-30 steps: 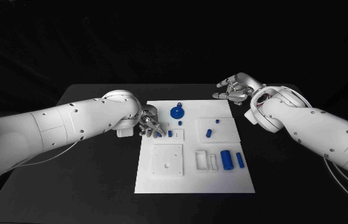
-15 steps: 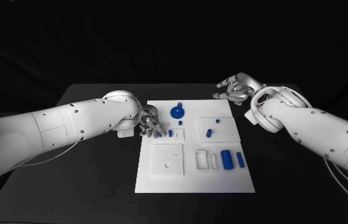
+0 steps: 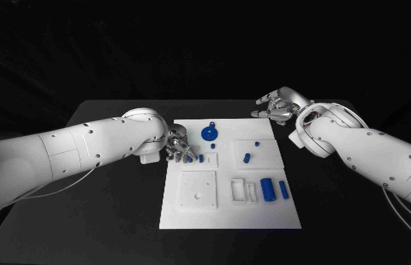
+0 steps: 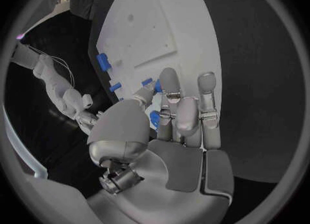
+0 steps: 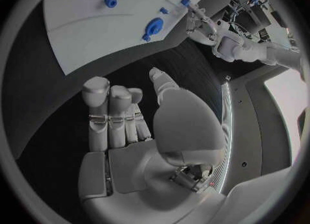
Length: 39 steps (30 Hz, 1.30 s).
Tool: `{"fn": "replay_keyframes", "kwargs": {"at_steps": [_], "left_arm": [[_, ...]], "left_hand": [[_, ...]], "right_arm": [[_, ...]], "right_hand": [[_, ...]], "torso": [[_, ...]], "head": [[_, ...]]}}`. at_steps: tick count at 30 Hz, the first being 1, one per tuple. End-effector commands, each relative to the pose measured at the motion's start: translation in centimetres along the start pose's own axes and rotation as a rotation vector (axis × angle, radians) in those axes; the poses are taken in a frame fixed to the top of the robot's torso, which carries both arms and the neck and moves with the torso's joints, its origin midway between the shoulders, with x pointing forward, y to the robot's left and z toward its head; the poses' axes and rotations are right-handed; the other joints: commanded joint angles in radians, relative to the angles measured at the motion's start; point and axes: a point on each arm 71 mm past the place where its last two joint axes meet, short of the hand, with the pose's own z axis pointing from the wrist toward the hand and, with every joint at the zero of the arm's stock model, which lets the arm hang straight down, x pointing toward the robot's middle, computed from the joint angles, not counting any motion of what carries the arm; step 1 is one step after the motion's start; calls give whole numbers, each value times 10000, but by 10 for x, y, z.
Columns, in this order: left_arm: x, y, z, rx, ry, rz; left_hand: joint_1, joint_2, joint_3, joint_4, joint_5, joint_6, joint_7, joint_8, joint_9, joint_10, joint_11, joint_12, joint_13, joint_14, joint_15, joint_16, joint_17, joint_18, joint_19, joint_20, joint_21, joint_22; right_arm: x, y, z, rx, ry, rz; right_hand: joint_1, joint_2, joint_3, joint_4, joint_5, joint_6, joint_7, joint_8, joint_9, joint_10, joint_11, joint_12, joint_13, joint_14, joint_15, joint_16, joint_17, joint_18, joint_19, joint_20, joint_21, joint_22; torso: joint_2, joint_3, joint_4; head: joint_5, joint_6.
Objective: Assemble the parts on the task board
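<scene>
At the left hand (image 3: 178,150): pinching a small blue part (image 4: 155,117) over the task board (image 3: 224,214); probably seating next. Right hand (image 3: 275,106) empty, fingers loosely apart.

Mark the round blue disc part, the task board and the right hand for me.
round blue disc part (image 3: 208,134), head view, centre of its blue face.
task board (image 3: 231,217), head view, bare white area near its front edge.
right hand (image 3: 275,106), head view, middle of the hand, off the board's far right corner.
</scene>
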Motion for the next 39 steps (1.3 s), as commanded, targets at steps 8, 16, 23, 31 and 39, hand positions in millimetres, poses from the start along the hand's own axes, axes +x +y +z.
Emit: {"fn": "replay_keyframes", "kwargs": {"at_steps": [8, 16, 23, 31, 39], "left_arm": [[3, 1, 2, -86, 114, -179], [4, 1, 2, -135, 179, -104], [4, 3, 1, -224, 146, 85], [4, 5, 0, -330, 138, 274], [4, 7, -1, -411, 78, 355]], "left_hand": [[48, -70, -351, 201, -60, -119, -239, -58, -91, 487, -133, 19, -23, 52, -62, -60, -24, -241, 23, -142, -87, 172], [369, -33, -210, -37, 155, -128, -215, -64, -124, 487, -121, 13, -32, 50, -52, -64, -24, -243, 16, -125, -109, 178], [702, 134, 204, -467, 737, -153, -166, -58, -145, 486, -102, -6, -46, 42, -24, -70, -36, -152, -4, -43, -93, 189], [698, 168, 306, -589, 788, -155, -161, -48, -145, 488, -106, -16, -52, 46, -16, -68, -37, -102, -14, -1, -68, 190], [686, 180, 332, -638, 805, -156, -159, -47, -152, 488, -106, -21, -56, 47, -12, -70, -41, -75, -18, 20, -52, 188]], "right_arm": [[1, 1, 0, -99, 105, -9], [1, 1, 0, -96, 112, -6], [1, 0, 0, -95, 118, -2], [2, 0, 0, -94, 124, 1], [2, 0, 0, -97, 131, 5]], "right_hand": [[-86, 10, 60, 17, 37, -55, 4, -61, -10, -83, -13, -36, -10, 5, -17, -55, 13, 136, 73, -16, -33, 944], [-86, 10, 60, 17, 37, -55, 4, -61, -10, -83, -13, -36, -10, 5, -17, -55, 13, 136, 73, -16, -33, 944], [-86, 10, 60, 17, 37, -55, 4, -61, -10, -83, -13, -36, -10, 5, -17, -55, 13, 136, 73, -16, -33, 944], [-86, 10, 60, 17, 37, -55, 4, -61, -10, -83, -13, -36, -10, 5, -17, -55, 13, 136, 73, -16, -33, 944], [-86, 10, 60, 17, 37, -55, 4, -61, -10, -83, -13, -36, -10, 5, -17, -55, 13, 136, 73, -16, -33, 944]], "torso": [[7, 0, -5], [3, -1, 0], [6, -3, -4], [4, -13, 7], [2, -10, 8]], "head": [[-12, -10], [-19, -10], [-29, -14], [-35, -37], [-26, -36]]}}
